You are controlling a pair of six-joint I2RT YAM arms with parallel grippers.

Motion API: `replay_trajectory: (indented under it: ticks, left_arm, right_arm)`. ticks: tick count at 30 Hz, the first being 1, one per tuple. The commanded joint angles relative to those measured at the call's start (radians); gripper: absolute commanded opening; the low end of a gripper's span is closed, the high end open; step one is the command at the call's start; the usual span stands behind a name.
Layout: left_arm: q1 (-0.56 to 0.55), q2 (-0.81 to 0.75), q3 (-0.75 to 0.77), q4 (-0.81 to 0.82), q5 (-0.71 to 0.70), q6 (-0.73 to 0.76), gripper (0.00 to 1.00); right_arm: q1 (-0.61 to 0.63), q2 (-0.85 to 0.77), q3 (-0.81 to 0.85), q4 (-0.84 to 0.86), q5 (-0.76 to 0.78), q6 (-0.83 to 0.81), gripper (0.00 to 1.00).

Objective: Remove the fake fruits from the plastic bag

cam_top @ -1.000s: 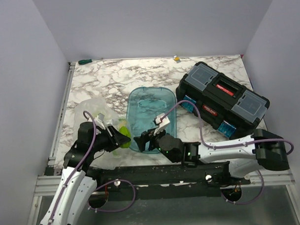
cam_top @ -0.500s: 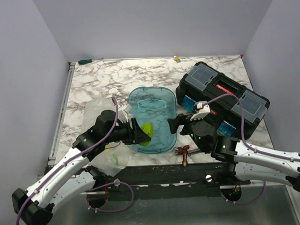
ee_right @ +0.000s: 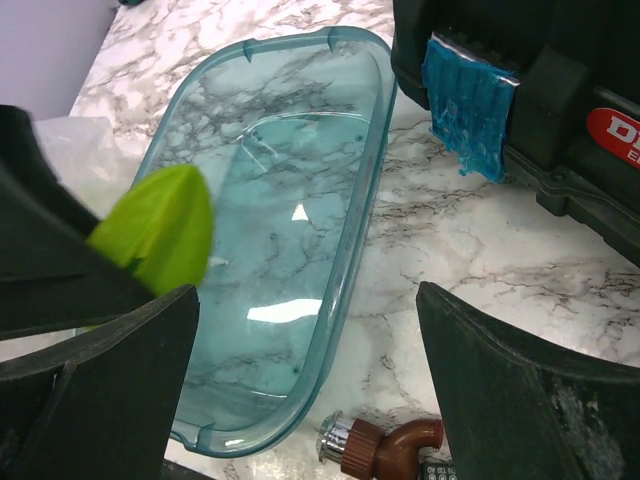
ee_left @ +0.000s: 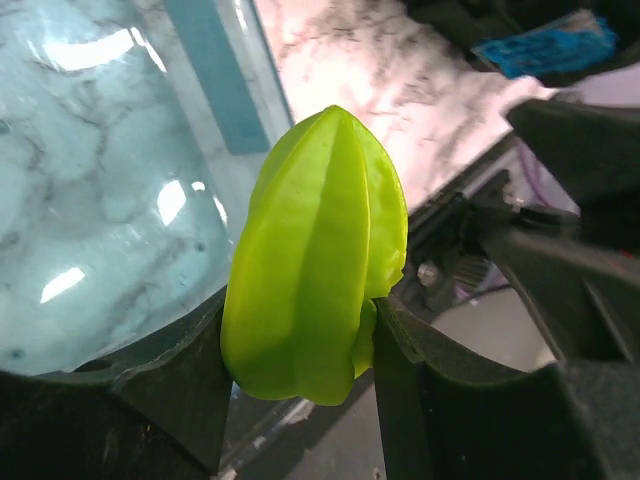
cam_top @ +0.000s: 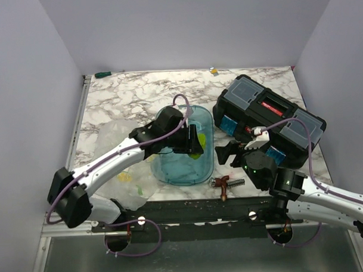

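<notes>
Green fake fruit [ee_left: 315, 250] in left gripper [ee_left: 300, 385], apparently above teal tray [ee_right: 290, 160]

On the marble counter [cam_top: 126, 96], a teal tray [cam_top: 210, 165] sits central, with a toolbox [cam_top: 270, 118] at three o'clock. The plastic bag [cam_top: 131, 184] lies at eight o'clock, a copper fitting [cam_top: 222, 183] at five.

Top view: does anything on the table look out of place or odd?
Yes: a copper pipe fitting lies at the near edge of the table, just right of the teal tray. It is loose plumbing hardware, close to the drop-off.
</notes>
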Motion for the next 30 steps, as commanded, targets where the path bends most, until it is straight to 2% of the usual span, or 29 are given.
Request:
replay_trajectory:
  ticks: [1, 7, 14, 17, 20, 25, 30]
  left_arm:
    - [-0.021, 0.138, 0.061, -0.087, -0.147, 0.092, 0.4]
    - [-0.03, 0.293, 0.052, -0.083, -0.122, 0.111, 0.42]
    - [-0.032, 0.407, 0.082, -0.112, -0.172, 0.156, 0.58]
    - [-0.031, 0.439, 0.09, -0.096, -0.149, 0.136, 0.67]
    - [-0.031, 0.46, 0.098, -0.092, -0.125, 0.13, 0.71]
    - [-0.031, 0.374, 0.102, -0.119, -0.149, 0.146, 0.73]
    - [-0.032, 0.205, 0.091, -0.146, -0.105, 0.16, 0.75]
  right_arm:
    - [-0.004, -0.015, -0.005, -0.058, 0.001, 0.043, 0.93]
    - [-0.004, -0.058, -0.007, -0.076, 0.006, 0.043, 0.93]
    - [-0.004, -0.102, -0.037, -0.073, 0.005, 0.056, 0.93]
    - [-0.004, -0.107, -0.037, -0.073, -0.002, 0.058, 0.93]
    - [-0.004, -0.108, -0.031, -0.073, -0.004, 0.058, 0.93]
    - [-0.004, -0.107, -0.034, -0.073, -0.013, 0.064, 0.92]
    - [-0.005, -0.069, -0.04, -0.046, -0.024, 0.061, 0.93]
